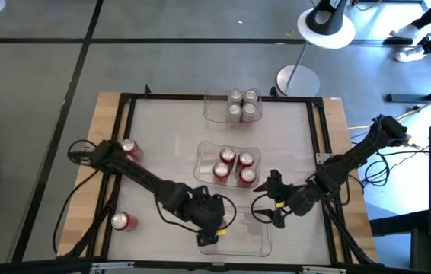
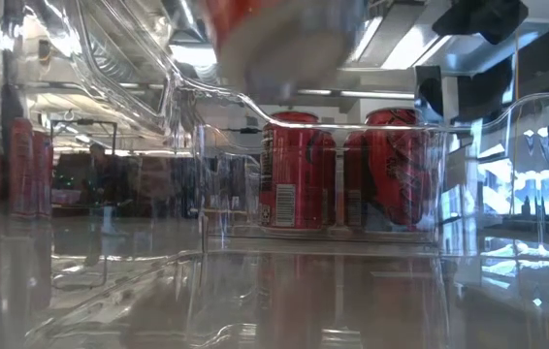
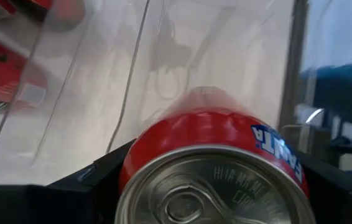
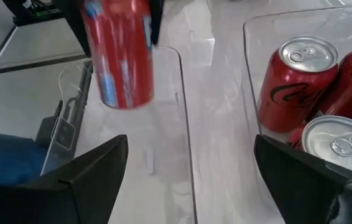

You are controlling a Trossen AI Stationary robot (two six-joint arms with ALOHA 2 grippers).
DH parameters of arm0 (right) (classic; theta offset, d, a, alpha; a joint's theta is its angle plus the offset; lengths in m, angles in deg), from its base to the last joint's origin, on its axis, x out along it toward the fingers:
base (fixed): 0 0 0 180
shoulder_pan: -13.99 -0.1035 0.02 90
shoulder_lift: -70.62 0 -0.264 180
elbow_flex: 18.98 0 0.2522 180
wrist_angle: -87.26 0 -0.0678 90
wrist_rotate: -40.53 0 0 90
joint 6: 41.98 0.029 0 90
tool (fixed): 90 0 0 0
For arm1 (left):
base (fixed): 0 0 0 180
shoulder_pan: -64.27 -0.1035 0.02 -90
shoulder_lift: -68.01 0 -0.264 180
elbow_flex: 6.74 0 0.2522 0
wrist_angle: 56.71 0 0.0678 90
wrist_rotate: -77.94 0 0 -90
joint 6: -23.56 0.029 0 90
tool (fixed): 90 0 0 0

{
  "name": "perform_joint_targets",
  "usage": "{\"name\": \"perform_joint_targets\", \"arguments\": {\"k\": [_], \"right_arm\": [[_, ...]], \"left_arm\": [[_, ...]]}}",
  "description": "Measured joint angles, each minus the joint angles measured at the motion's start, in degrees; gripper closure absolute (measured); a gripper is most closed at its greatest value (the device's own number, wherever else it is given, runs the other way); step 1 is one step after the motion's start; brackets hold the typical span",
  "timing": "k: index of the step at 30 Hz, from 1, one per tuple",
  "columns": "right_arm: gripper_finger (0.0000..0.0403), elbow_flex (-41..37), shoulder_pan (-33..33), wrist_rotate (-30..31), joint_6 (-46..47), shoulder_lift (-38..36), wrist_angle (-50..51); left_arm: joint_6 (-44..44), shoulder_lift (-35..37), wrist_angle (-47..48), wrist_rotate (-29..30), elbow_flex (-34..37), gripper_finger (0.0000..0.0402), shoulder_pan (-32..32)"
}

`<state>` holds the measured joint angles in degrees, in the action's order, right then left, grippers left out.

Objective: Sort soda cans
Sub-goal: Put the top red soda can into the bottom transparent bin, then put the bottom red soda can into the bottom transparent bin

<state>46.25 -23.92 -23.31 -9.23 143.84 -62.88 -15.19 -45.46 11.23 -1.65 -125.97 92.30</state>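
My left gripper (image 1: 214, 217) hangs over the near clear tray (image 1: 257, 247), shut on a red soda can (image 4: 120, 56). That can's silver top (image 3: 213, 193) fills the left wrist view, and its base (image 2: 284, 39) shows at the top of the low view. My right gripper (image 1: 265, 202) is open just right of it, between the near tray and the middle tray (image 1: 202, 156), touching nothing. Several red cans (image 1: 231, 167) stand upright in the middle tray. Several silver cans (image 1: 242, 106) stand in the far tray. Two more red cans (image 1: 129, 148) (image 1: 122, 221) stand on the table's left side. My left gripper pinches the red can between its two fingers (image 3: 95, 177), one on each side of the can's wall just below the top rim (image 3: 163, 140). The fingers come from above, pointing down. The can stays upright and lifted clear, its base (image 4: 126, 99) above the near tray's floor.
The near tray's floor (image 4: 157, 155) under the held can is bare. The middle tray's near wall (image 4: 250, 93) stands close to my right gripper (image 4: 191, 180). A dark frame (image 1: 124, 103) borders the work surface. Both arms crowd the near middle of the table.
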Motion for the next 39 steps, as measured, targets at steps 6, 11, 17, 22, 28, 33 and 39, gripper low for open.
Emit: {"name": "perform_joint_targets", "arguments": {"k": [6,11,17,22,28,33,39], "right_arm": [[0.0054,0.00,0.01,0.03,0.00,0.18,0.46],[0.0054,0.00,0.02,0.40,-0.02,0.18,0.55],[0.0054,0.00,0.07,0.44,-0.11,0.17,0.68],[0.0054,0.00,0.07,0.44,-0.17,0.18,0.75],[0.0054,0.00,0.07,0.44,-0.20,0.16,0.85],[0.0054,0.00,0.07,0.44,-0.20,0.16,0.89],[0.0054,0.00,0.07,1.34,-0.22,0.16,0.87]], "left_arm": [[4.01,-3.55,-1.28,-1.17,0.00,0.0104,-0.63],[4.93,-7.08,-0.62,-3.39,0.00,0.0104,-1.13],[5.38,-9.21,0.49,-4.11,-0.02,0.0083,-1.53],[6.04,-9.22,0.42,-4.13,-0.02,0.0052,-1.83],[5.89,-7.41,3.68,-4.33,-2.27,0.0046,-2.22],[4.99,-4.20,7.96,-4.33,-4.98,0.0044,-2.17],[0.40,1.35,14.32,-3.75,-6.16,0.0043,-0.75]]}}
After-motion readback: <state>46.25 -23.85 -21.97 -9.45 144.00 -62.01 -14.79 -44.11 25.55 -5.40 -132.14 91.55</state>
